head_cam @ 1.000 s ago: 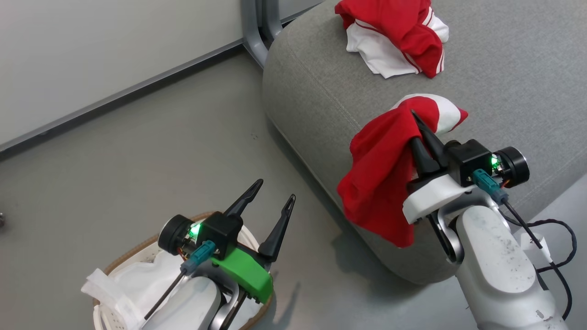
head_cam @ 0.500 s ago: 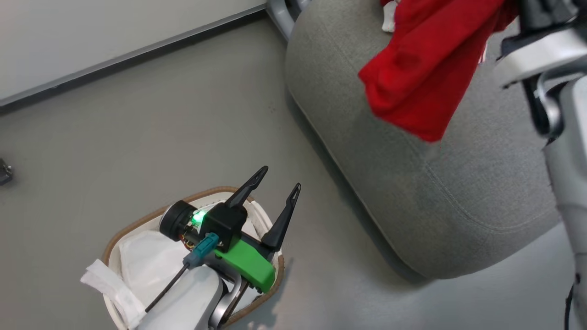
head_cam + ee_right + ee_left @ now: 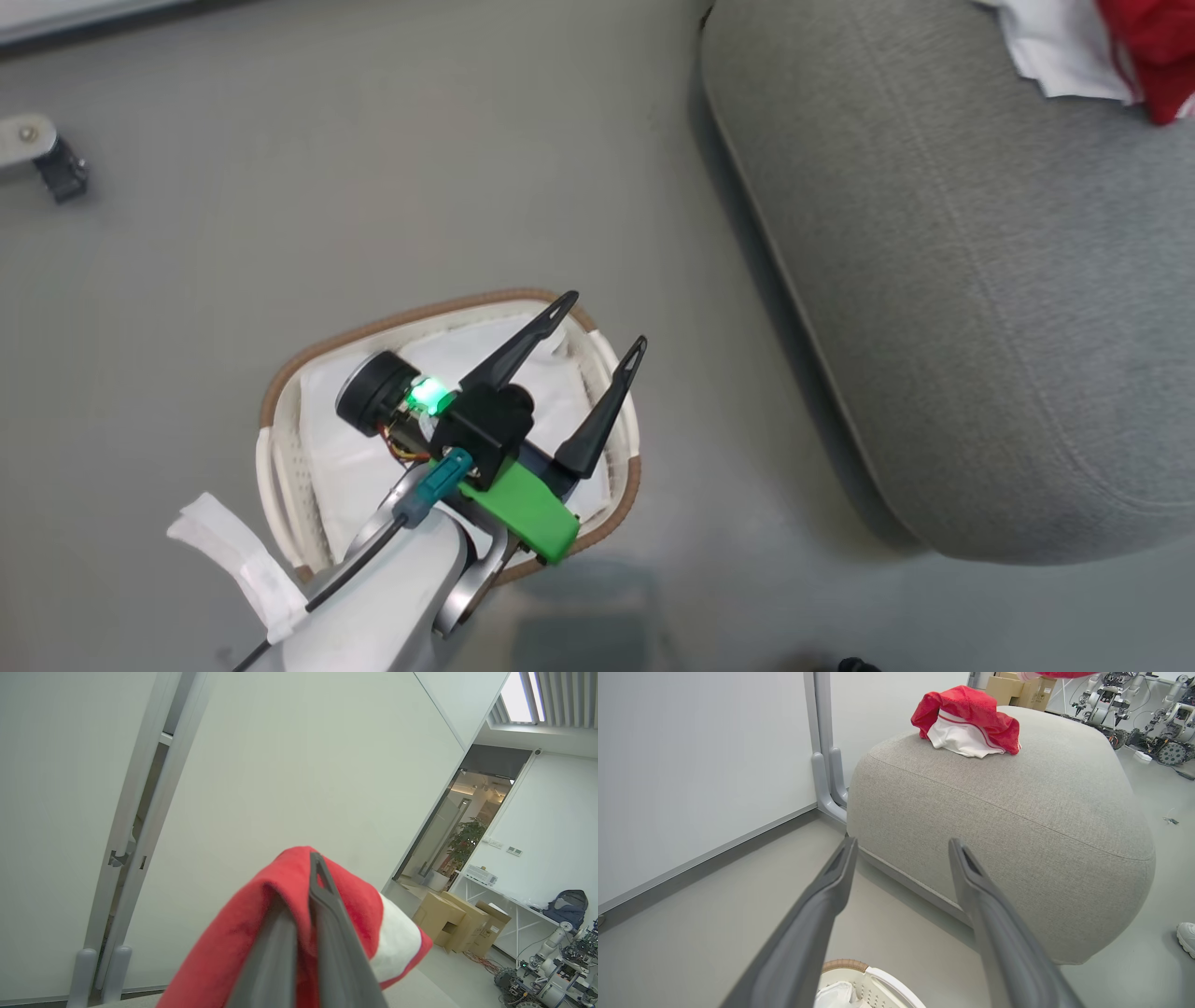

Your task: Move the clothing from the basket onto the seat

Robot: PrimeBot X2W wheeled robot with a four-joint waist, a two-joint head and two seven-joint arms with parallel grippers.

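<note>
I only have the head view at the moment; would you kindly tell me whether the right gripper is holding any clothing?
Observer: Yes. In the right wrist view the right gripper is shut on a red garment, which drapes over its fingers.
Operator: Thank you. How much of the other garment lies on the seat?
Observer: All of it. The left wrist view shows the second garment, red and white, bunched on top of the seat towards its far side.
</note>
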